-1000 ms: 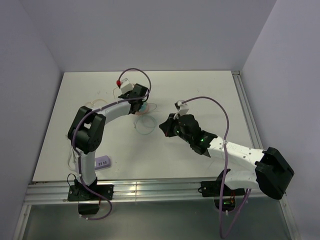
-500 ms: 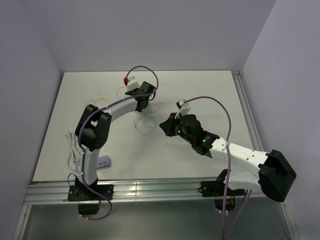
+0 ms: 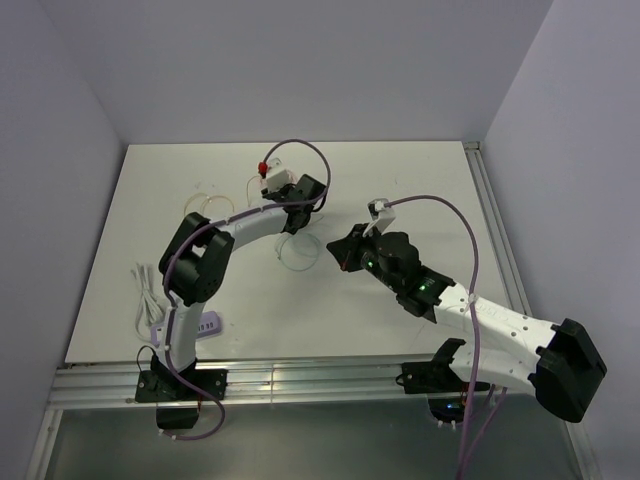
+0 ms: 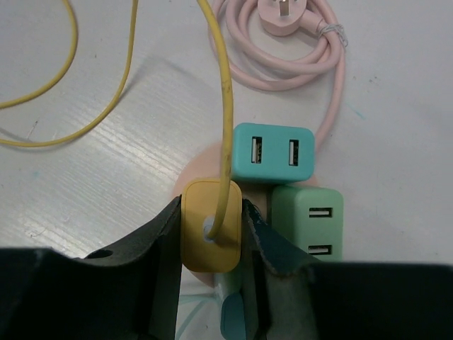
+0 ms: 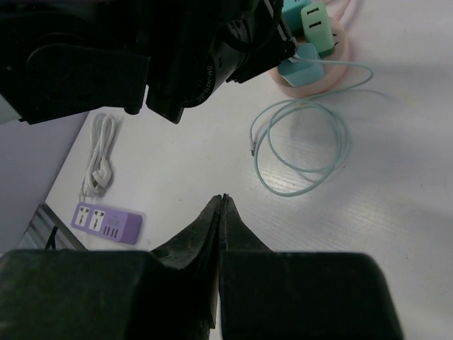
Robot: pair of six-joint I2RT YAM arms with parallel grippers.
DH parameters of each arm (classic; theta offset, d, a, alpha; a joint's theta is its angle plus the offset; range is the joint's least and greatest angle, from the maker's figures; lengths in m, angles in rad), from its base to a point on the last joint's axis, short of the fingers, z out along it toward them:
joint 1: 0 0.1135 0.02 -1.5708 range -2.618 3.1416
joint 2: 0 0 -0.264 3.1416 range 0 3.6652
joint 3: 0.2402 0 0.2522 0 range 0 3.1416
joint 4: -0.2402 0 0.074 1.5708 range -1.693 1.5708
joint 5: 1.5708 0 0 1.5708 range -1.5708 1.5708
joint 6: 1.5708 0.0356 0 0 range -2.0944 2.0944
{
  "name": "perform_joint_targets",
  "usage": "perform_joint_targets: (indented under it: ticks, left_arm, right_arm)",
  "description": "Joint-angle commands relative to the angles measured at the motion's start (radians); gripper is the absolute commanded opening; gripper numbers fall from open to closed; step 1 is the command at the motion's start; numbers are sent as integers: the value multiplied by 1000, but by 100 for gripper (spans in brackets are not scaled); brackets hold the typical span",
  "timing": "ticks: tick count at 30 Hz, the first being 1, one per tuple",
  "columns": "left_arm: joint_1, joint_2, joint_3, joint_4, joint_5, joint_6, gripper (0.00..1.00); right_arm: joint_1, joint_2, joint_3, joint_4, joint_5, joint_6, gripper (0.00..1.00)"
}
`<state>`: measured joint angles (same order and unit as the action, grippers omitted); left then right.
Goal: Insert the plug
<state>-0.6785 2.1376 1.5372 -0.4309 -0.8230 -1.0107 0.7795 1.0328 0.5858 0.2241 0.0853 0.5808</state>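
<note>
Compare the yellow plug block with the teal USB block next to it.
The yellow plug block is pinched between the left fingers; the teal USB block stands free. Yellow has a cable leaving its face; teal shows two empty ports. Both are rounded oblongs.

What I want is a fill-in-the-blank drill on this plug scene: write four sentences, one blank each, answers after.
The left hand is shut on the ___ plug.
The right hand is shut and holds ___.
The teal charger and the green charger each show ___ USB ports.
The purple power strip lies near a coiled ___ cable.
Missing words: yellow; nothing; two; white.
</note>
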Motion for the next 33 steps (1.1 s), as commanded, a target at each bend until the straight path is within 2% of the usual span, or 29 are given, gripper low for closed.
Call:
perform_joint_targets:
  ticks: [1,5,14,15,16,17,19,20,23,33]
  left_arm:
    - [-20,251,-262,-294,323,73,0]
    - [-16,251,-268,-263,349,104,0]
    - [49,119,-324,-217,372,121,2]
    - [53,89,-327,-213,371,118,6]
    - [59,70,-330,-212,366,119,19]
    - [60,50,-334,-213,361,123,26]
    - [68,-10,-331,-226,335,123,34]
    - [69,-30,-322,-235,323,123,46]
    - [77,-103,-289,-279,282,119,70]
    - [77,-344,-246,-344,234,127,86]
  right_arm:
    - [-11,-16,-1,29,-7,4,0]
    - [-14,-5,5,24,-7,4,0]
    - [-25,21,8,27,-5,2,0]
    - [-25,23,9,27,-7,2,0]
    - [-25,27,11,27,-7,2,0]
    - [-26,30,12,26,-7,2,0]
    - [-26,35,12,27,-9,2,0]
    - [-26,36,12,29,-9,2,0]
    - [-26,44,14,29,-7,1,0]
    - [-25,73,20,35,-7,1,0]
